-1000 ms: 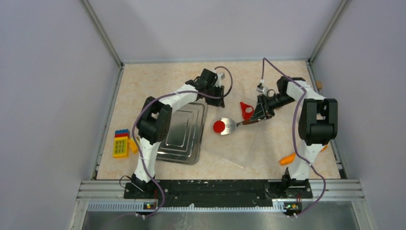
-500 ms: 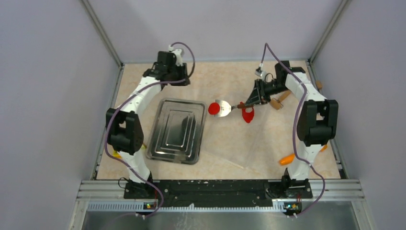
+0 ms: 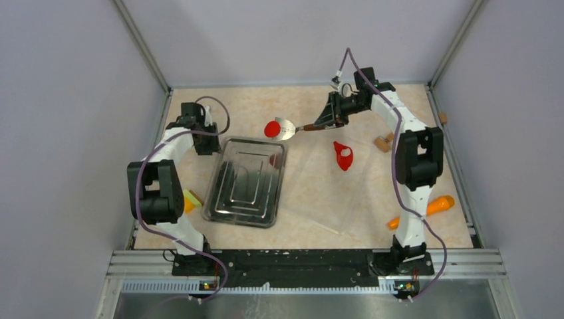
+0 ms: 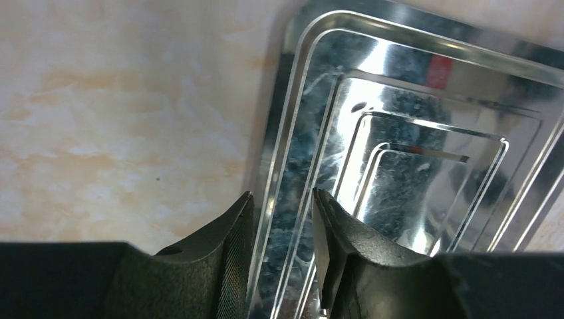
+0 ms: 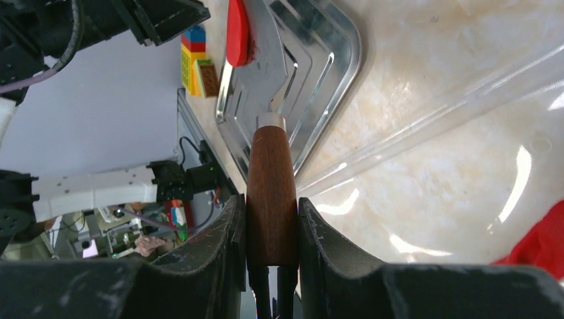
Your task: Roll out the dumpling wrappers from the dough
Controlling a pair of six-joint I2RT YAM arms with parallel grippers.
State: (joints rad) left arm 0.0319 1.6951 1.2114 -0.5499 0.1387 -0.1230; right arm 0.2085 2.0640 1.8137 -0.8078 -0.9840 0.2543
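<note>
Right gripper [image 5: 269, 203] was found clamped on the wooden handle of the spatula [image 5: 271, 169], with the dumpling wrapper [image 3: 271, 128] borne on its blade at upper centre, just beyond the tray [image 3: 247, 181]. Left gripper [image 4: 281, 199] was seen with jaws parted at the tray rim. Keeping the blade level until it was over the tray was judged advisable.

Even, diffuse overhead light is filling the top view, the arms casting only faint, soft shadows on the table [image 3: 312, 106]. In the left wrist view the metal tray [image 4: 412, 133] is throwing hard glare streaks from 12 to 3 o'clock, and the left gripper [image 4: 282, 199] is sitting dark and soft at 6 o'clock. In the right wrist view white highlights are blooming on the clear sheet [image 5: 465, 86] at 3 to 4 o'clock, and the spatula [image 5: 271, 179] handle is showing a dull sheen at centre.
</note>
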